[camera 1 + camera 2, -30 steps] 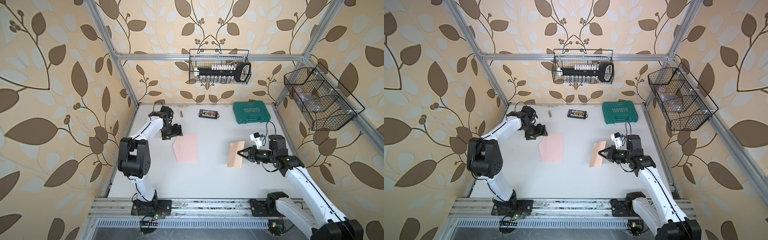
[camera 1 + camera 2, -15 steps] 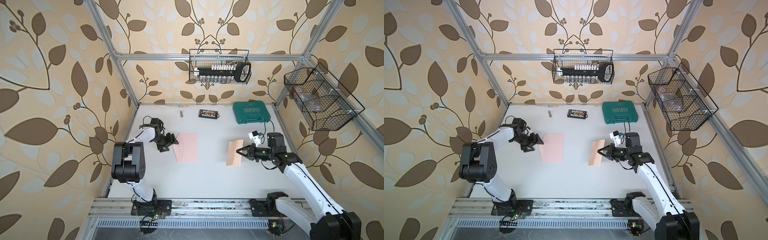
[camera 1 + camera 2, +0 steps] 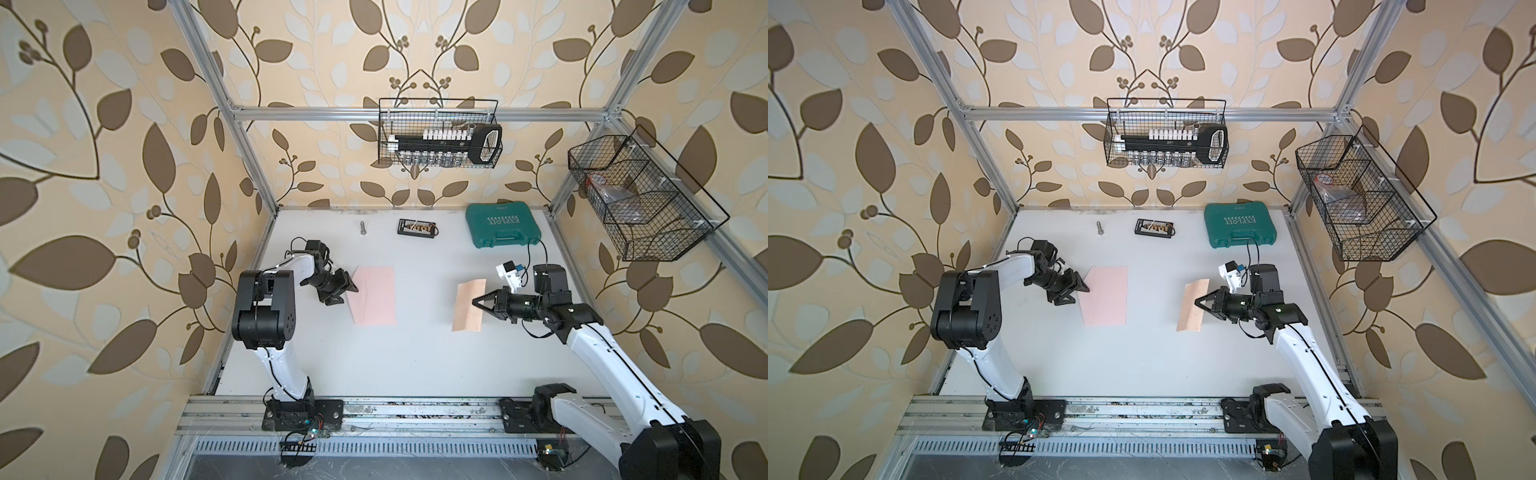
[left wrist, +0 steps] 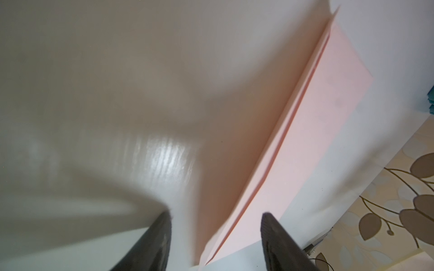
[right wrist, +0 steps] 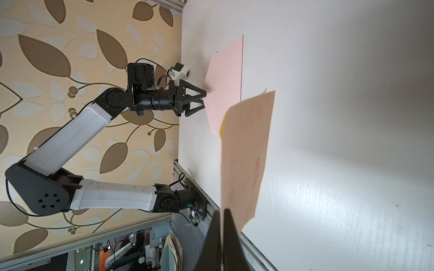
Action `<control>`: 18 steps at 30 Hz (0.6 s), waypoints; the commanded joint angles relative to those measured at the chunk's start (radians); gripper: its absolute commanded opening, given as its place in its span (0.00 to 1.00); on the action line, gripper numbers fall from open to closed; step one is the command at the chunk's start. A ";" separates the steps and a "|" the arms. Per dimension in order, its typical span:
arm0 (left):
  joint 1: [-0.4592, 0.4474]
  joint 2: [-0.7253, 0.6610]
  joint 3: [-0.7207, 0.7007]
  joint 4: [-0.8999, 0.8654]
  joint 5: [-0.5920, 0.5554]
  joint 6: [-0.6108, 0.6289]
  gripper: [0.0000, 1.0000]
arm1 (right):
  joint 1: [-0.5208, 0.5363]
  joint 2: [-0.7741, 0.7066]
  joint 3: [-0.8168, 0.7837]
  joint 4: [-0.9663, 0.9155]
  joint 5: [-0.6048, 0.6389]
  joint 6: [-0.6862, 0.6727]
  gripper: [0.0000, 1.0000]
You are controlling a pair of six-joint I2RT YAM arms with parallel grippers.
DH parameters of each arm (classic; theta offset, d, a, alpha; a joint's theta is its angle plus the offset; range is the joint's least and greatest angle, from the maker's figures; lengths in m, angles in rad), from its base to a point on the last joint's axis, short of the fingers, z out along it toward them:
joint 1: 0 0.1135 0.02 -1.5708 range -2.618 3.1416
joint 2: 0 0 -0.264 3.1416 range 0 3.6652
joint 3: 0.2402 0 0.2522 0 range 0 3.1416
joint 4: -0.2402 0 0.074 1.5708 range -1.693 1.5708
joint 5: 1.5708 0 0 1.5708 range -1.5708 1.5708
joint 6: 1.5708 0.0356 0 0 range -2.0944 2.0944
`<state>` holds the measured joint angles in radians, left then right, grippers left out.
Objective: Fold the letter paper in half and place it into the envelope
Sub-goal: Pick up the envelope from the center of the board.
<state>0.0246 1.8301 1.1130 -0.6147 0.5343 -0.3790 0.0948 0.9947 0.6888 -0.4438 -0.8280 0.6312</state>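
Both top views: white table bearing the envelope, flat at left, with the letter paper held up above the table, right of centre. Left gripper, jaws partly open and empty, beside the envelope's flap; right gripper closed on the paper's edge.

Two robot arms are counted, one pink envelope, one cream letter paper, two wire baskets, one green tool case, one bolt, one small black holder.
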 commanded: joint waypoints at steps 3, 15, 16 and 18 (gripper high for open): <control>-0.025 0.026 0.020 0.018 0.026 -0.007 0.51 | -0.002 0.011 0.037 0.018 -0.014 -0.004 0.00; -0.040 0.023 0.069 -0.019 0.013 0.038 0.00 | -0.002 0.016 0.049 0.024 -0.011 0.007 0.00; -0.039 0.021 0.087 -0.041 0.016 0.056 0.00 | -0.003 0.016 0.051 0.024 -0.010 0.007 0.00; -0.040 0.012 0.129 -0.092 0.023 0.087 0.00 | -0.003 0.015 0.053 0.025 -0.008 0.006 0.00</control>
<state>-0.0078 1.8622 1.1820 -0.6331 0.5488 -0.3542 0.0948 1.0096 0.7132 -0.4274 -0.8276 0.6357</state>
